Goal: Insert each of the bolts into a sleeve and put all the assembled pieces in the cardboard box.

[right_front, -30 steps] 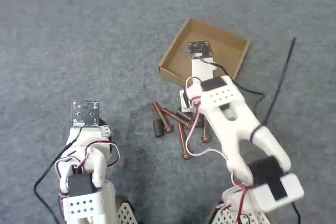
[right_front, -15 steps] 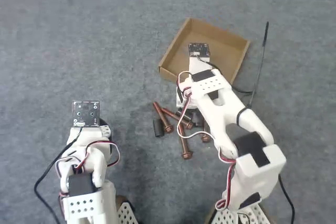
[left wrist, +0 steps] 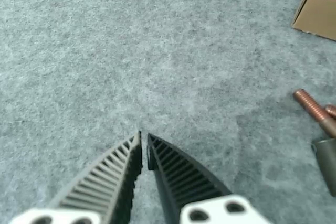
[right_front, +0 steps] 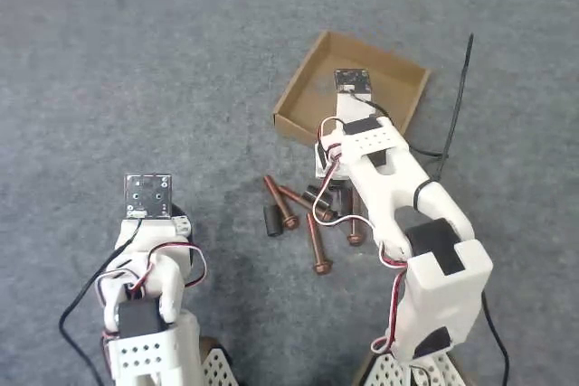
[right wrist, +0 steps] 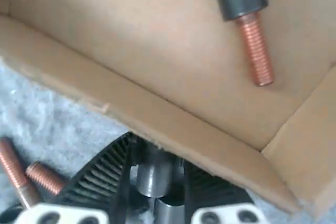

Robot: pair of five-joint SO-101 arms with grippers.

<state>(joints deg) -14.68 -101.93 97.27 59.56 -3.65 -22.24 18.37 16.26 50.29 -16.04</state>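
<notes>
The left gripper's (left wrist: 144, 138) jaws were pinched almost together with nothing between them, poised above the grey carpet (left wrist: 157, 51). Farther off lay a copper bolt (left wrist: 314, 110) with a black sleeve (left wrist: 326, 162) just beside it, and a corner of the cardboard box (left wrist: 317, 11) beyond.

In the right wrist view, the right gripper (right wrist: 156, 156) was clamped on a grey cylinder (right wrist: 152, 176), right against the outside of the box's near wall. Inside the box lay an assembled piece (right wrist: 242, 3), copper thread sticking out of its dark sleeve. Two loose bolts (right wrist: 46, 178) lay on the carpet outside the wall.

From above, the right arm (right_front: 398, 196) stretched over the scattered bolts to the box's edge. The left arm (right_front: 149, 268) sat tucked back, well apart from them.
</notes>
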